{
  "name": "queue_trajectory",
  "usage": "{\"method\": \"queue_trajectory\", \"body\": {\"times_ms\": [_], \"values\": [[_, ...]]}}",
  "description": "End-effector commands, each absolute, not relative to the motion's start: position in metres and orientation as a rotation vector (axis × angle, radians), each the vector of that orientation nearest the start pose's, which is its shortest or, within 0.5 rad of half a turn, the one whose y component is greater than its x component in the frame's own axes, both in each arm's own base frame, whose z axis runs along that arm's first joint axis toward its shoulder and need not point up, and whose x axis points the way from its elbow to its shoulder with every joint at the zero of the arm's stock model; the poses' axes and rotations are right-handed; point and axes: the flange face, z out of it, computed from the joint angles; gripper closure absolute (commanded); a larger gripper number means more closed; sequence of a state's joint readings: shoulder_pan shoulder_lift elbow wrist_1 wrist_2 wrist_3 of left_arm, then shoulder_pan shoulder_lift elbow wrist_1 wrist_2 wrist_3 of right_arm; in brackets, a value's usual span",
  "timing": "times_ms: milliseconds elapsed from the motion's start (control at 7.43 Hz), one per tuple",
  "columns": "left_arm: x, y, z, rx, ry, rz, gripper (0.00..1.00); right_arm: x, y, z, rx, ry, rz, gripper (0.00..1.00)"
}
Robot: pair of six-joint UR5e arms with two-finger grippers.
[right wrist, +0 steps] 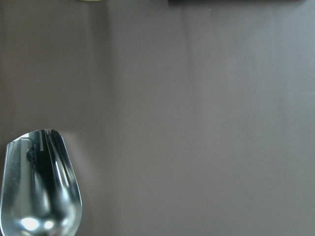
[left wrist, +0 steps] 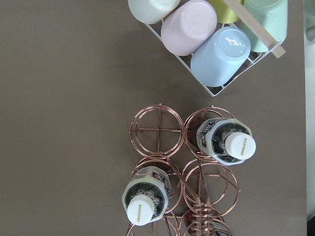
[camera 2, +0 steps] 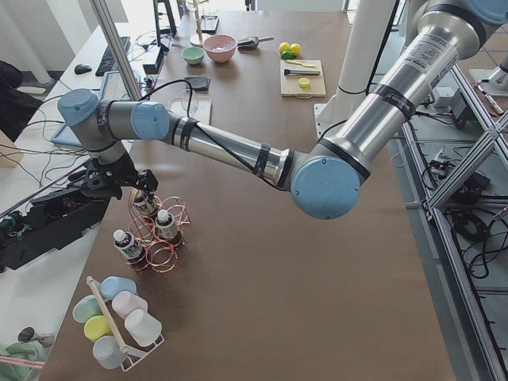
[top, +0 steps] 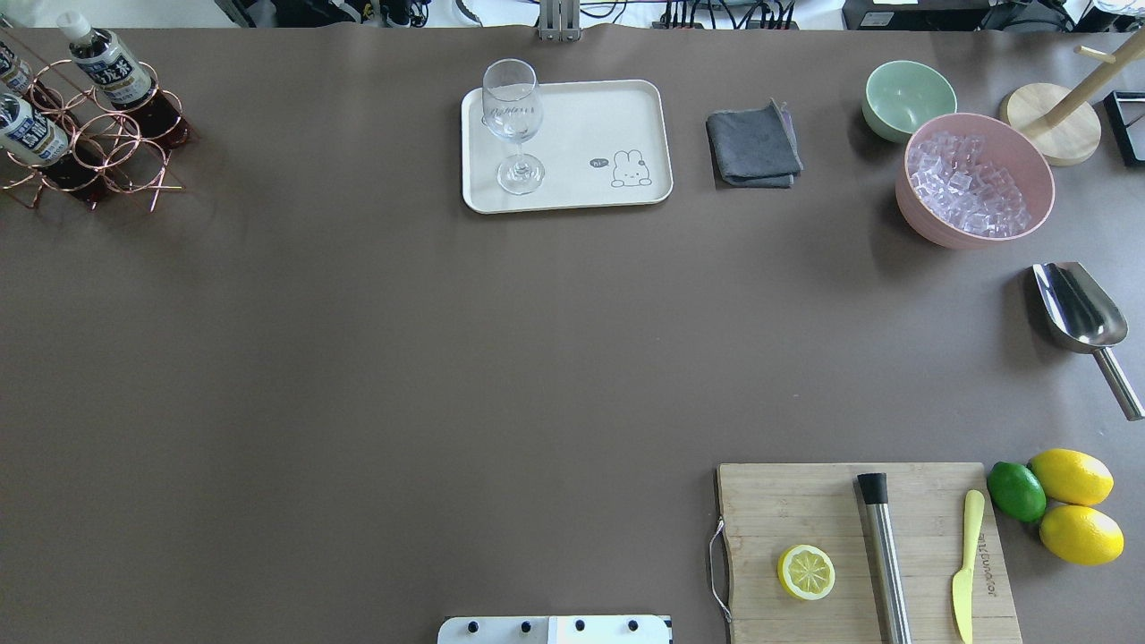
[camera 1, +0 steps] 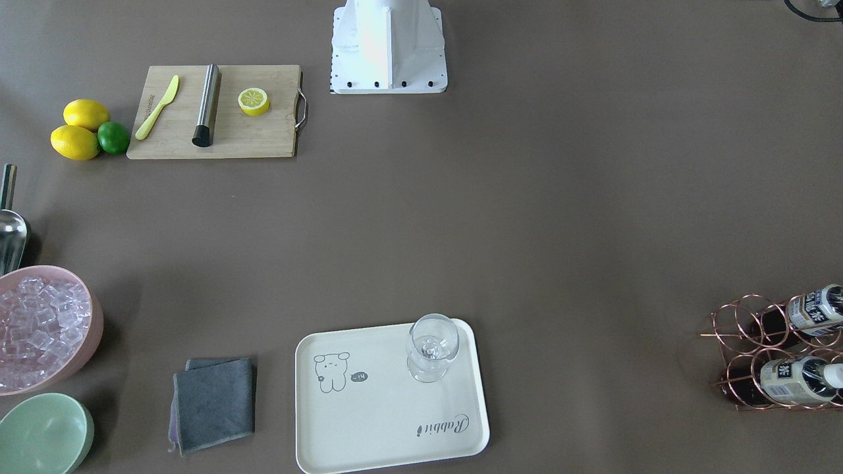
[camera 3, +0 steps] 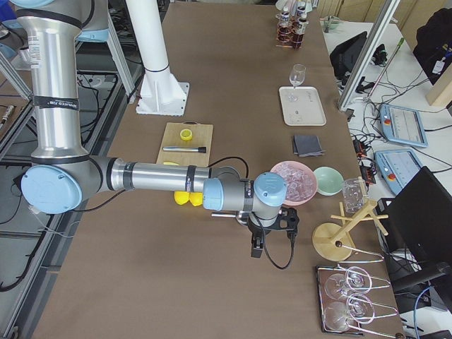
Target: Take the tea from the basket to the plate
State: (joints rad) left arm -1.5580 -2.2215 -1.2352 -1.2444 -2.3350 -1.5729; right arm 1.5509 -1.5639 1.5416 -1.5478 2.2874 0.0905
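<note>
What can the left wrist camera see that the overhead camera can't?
Only the left wrist view shows the pastel cups near the basket. Only the overhead view shows the plate with the wine glass on it, the pink bowl of ice and the cutting board. Both show the basket with tea bottles standing in its rings.

Shiny metal scoop (right wrist: 39, 189), hollow side up, lies on brown desk (right wrist: 206, 128). Dark strip (right wrist: 236, 1) well above and right of scoop, too cropped to identify.
</note>
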Motion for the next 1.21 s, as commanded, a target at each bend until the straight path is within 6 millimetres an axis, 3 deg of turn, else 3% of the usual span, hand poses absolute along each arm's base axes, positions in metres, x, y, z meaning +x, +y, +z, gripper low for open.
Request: {"method": "queue_trajectory", "body": {"times_ms": [0,538,1076], "values": [[-0.048,-0.735,0.460,-0.602,0.588,-1.476,0.06,0.058,-0.497,0.668,-0.032,-0.717,0.065,0.00],[-0.041,-0.739,0.463,-0.596,0.602,-1.509,0.11,0.058,-0.500,0.662,-0.019,-0.718,0.060,0.00],[-0.036,-0.740,0.459,-0.611,0.599,-1.546,0.34,0.058,-0.499,0.662,-0.020,-0.718,0.059,0.00]]}}
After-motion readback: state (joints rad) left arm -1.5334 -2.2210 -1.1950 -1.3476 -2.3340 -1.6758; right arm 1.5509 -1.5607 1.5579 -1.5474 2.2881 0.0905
